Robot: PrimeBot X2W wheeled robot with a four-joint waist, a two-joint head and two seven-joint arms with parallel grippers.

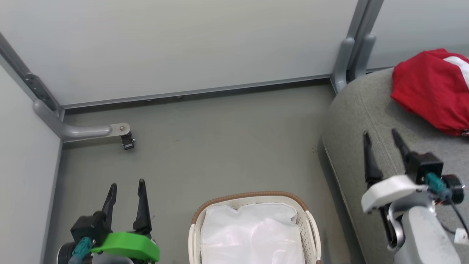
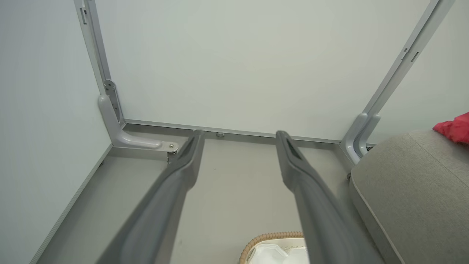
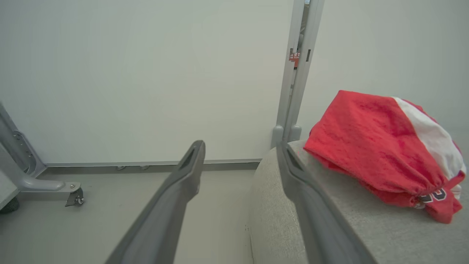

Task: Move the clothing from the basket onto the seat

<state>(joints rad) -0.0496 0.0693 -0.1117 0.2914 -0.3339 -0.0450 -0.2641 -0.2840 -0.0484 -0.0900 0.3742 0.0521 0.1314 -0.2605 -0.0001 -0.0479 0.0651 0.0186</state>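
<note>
Left claw (image 1: 127, 183), right claw (image 1: 380, 132) wide open, empty; clothing (image 1: 428, 91) on seat (image 1: 366, 110), bare floor (image 1: 220, 146) beyond basket (image 1: 249, 195) rim.

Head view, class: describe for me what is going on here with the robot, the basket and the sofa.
A two-armed robot is moving laundry. The red clothing lies bunched on the grey sofa. The basket stands on the floor, and the part in view holds a white liner, no red fabric. The left claw hangs open beside the basket; the right claw hangs open over the sofa's edge, apart from the clothing. Neither holds anything.
</note>
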